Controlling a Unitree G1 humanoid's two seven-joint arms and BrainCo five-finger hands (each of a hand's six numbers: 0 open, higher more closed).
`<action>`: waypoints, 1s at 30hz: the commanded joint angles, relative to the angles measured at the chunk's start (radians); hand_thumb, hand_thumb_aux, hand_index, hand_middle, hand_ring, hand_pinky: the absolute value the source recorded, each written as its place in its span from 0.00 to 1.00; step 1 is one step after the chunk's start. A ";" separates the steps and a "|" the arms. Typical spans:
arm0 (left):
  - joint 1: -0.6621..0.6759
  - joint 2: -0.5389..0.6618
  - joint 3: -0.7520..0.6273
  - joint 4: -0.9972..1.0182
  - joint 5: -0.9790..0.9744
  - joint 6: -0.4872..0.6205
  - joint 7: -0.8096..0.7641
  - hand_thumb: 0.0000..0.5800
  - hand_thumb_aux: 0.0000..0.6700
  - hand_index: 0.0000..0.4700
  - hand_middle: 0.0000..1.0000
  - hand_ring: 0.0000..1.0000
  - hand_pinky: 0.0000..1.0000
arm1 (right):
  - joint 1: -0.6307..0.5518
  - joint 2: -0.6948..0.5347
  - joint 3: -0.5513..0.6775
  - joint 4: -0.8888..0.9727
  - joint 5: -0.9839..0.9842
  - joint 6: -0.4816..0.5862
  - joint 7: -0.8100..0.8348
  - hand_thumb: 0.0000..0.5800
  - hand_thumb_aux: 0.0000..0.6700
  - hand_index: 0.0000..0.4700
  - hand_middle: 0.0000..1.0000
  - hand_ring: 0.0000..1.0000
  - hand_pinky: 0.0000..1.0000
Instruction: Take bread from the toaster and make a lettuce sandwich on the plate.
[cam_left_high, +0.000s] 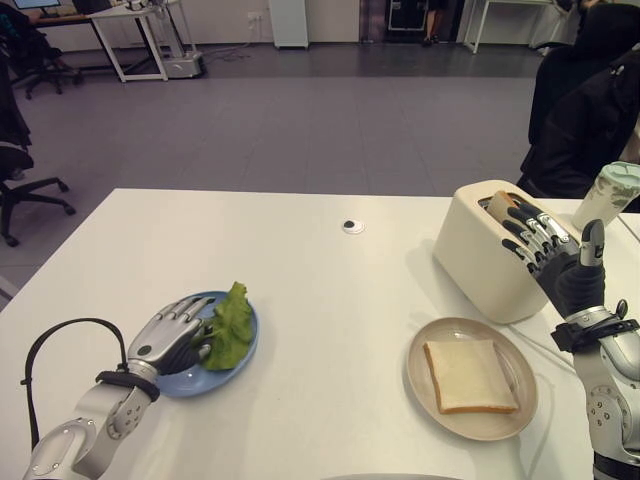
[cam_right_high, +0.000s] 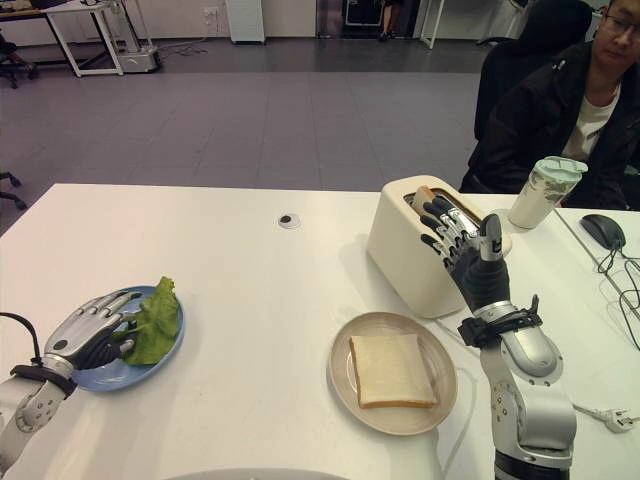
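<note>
Item 1. White rectangular table (cam_left_high: 320, 300), which carried everything listed below.

Item 2. Cream-coloured box-shaped toaster (cam_left_high: 475, 260), at the far right of the table. A light brown bread slice (cam_left_high: 499, 203) stood in its top slot, with its upper edge showing above the rim.

Item 3. Right hand (cam_right_high: 470, 265), raised over the near end of the toaster. Its fingers (cam_left_high: 530, 225) were stretched out straight and spread towards the slot, and the thumb stood apart, pointing up. The hand held nothing. The fingertips were at the light brown bread slice, but whether they touched it could not be told.

Item 4. Round beige plate (cam_left_high: 418, 365), near right, just in front of the toaster. A white square bread slice (cam_left_high: 468, 376) lay flat on it.

Item 5. Round pale blue plate (cam_left_high: 215, 378), near left, well apart from the beige plate.

Item 6. Green ruffled lettuce leaf (cam_left_high: 230, 325), on the right part of the blue plate, with its far end standing up.

Item 7. Left hand (cam_left_high: 172, 335), lying over the left part of the blue plate. Its fingers were closed on the leaf's left edge, with the thumb beneath.

Item 8. Small round grey grommet (cam_left_high: 352, 226), set in the table at far centre.

Item 9. Pale lidded paper cup (cam_right_high: 546, 192), just to the right of the toaster.

Item 10. Dark computer mouse (cam_right_high: 603, 231), far right.

Item 11. White power cable with plug (cam_right_high: 612, 417), near right.
</note>
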 joint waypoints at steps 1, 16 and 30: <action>0.003 -0.007 0.017 -0.064 -0.028 -0.002 -0.002 1.00 1.00 1.00 0.00 0.00 0.00 | -0.005 0.000 -0.001 0.007 0.005 0.006 0.002 0.00 0.00 0.00 0.00 0.00 0.00; -0.411 -0.537 -0.598 -0.255 0.000 0.027 -0.250 1.00 1.00 1.00 0.00 0.00 0.00 | -0.089 -0.023 0.008 0.060 -0.060 -0.046 -0.017 0.00 0.00 0.00 0.00 0.00 0.00; -0.633 -0.767 -0.801 0.192 0.171 0.023 -0.040 0.00 0.00 0.00 0.00 0.00 0.00 | -0.218 -0.191 -0.041 0.160 -0.434 -0.243 -0.153 0.00 0.00 0.00 0.00 0.00 0.00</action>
